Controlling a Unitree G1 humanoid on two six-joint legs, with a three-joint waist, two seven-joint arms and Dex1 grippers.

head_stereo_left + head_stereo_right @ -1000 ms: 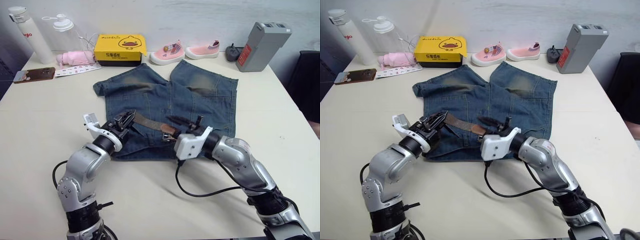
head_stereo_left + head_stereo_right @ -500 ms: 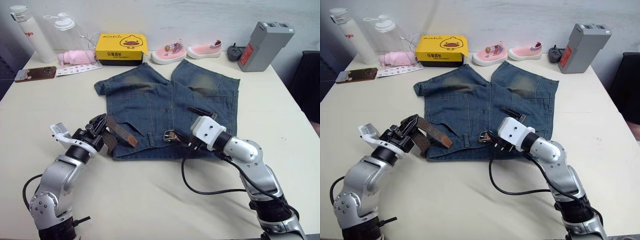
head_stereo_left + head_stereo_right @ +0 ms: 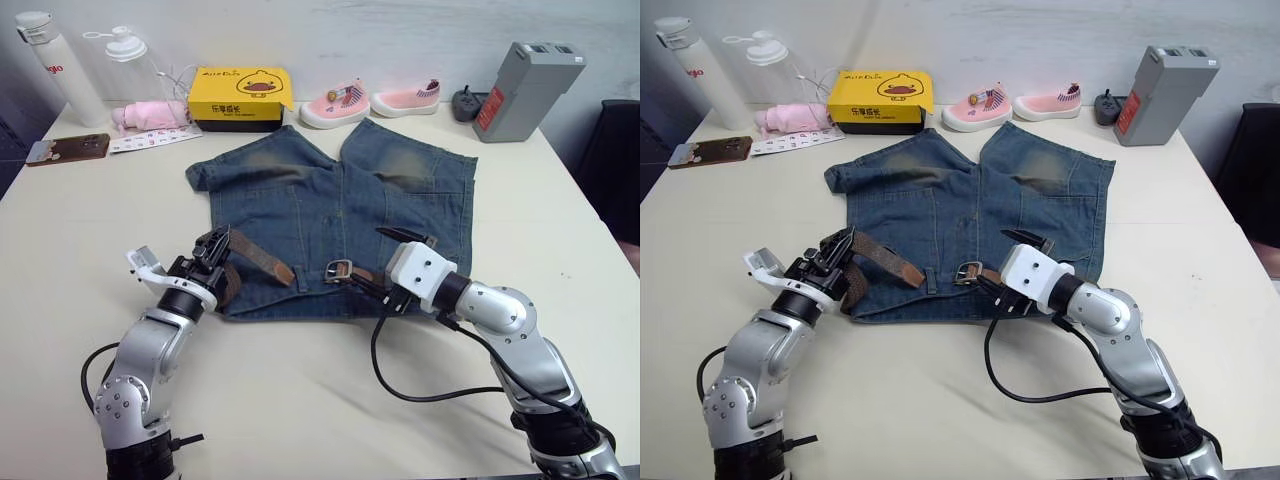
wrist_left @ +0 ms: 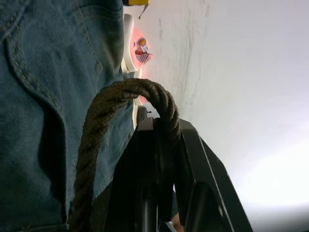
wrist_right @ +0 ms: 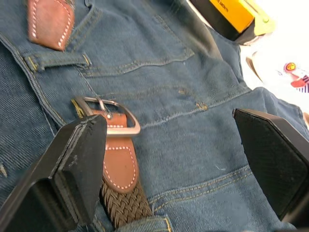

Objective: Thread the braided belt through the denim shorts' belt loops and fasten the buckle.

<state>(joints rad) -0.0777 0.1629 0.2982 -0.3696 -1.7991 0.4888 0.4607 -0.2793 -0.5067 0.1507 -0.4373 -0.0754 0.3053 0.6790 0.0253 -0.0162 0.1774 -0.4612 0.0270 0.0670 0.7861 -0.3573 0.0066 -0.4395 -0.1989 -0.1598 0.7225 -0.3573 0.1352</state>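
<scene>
Clearly, the braided belt (image 3: 262, 262) lies over the waistband of the denim shorts (image 3: 330, 215), which are spread flat on the table (image 3: 90, 230). Its buckle (image 5: 107, 115) rests on the denim near a belt loop (image 5: 58, 61). The left end effector (image 3: 214, 252) is clamped on the belt. The right end effector (image 3: 372, 286) is wide open just beside the buckle, holding nothing.

The braided belt (image 5: 120, 205) is rough woven brown cord with smooth stitched leather tabs; its buckle (image 5: 108, 113) is shiny silver metal. The denim shorts (image 3: 330, 200) are matt, faded blue cloth.
</scene>
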